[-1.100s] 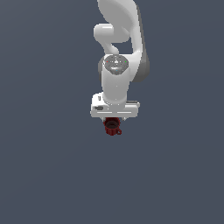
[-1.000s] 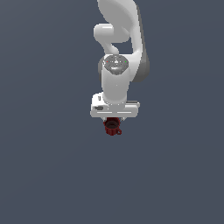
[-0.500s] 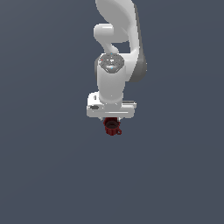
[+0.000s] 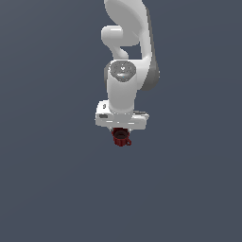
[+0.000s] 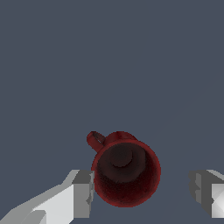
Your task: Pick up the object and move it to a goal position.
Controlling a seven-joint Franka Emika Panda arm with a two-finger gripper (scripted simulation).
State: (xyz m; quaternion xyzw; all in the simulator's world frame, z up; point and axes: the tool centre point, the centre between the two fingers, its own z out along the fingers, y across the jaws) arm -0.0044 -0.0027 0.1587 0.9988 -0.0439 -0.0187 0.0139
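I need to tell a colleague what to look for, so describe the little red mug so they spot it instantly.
Find the white robot arm over the plain grey-blue floor. Directly beneath its gripper sits a small dark red mug, the only coloured thing there, with a little side handle and dark inside.

mug [image 5: 126,174] upright, between fingers | pincer [image 5: 142,192] wide | one finger [image 5: 83,192] touching rim

Nothing to read here, honestly. No text, labels, brands or numbers on my arm [image 4: 127,61], my claw [image 5: 142,192] or the mug [image 5: 125,168] in either view.
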